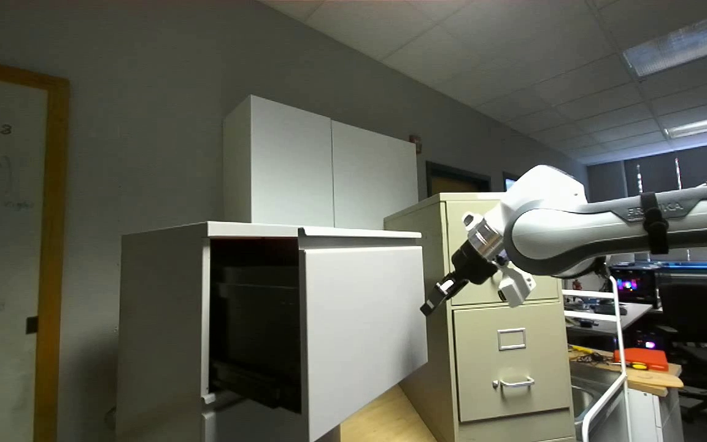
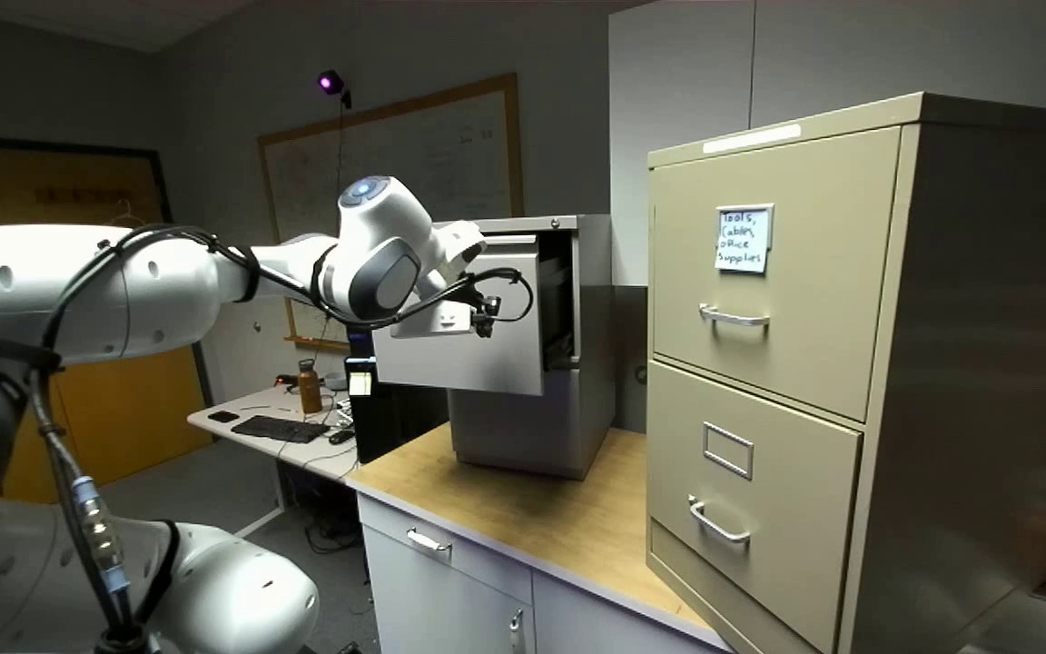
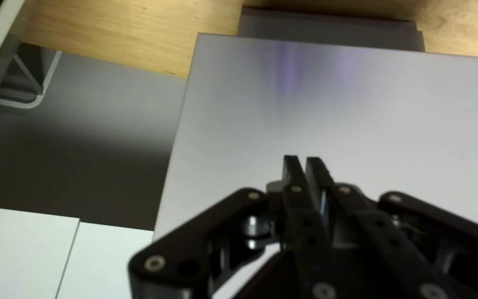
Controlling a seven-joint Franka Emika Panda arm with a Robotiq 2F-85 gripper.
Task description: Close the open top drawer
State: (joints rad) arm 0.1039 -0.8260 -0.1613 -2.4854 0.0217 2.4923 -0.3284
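The top drawer is pulled out of the pale grey cabinet. Its plain white front stands well forward of the cabinet body, and the dark interior shows behind it. In an exterior view the drawer front is partly hidden by the wrist. My gripper points down toward the right part of the drawer front. In the wrist view the black fingers lie almost together with a thin gap and nothing between them, over the white drawer front. I cannot tell whether the fingertips touch it.
A beige filing cabinet stands close beside the grey cabinet, near my gripper; it also shows in an exterior view. A white two-door cabinet is behind. The grey cabinet stands on a wooden counter. Cables run along my arm.
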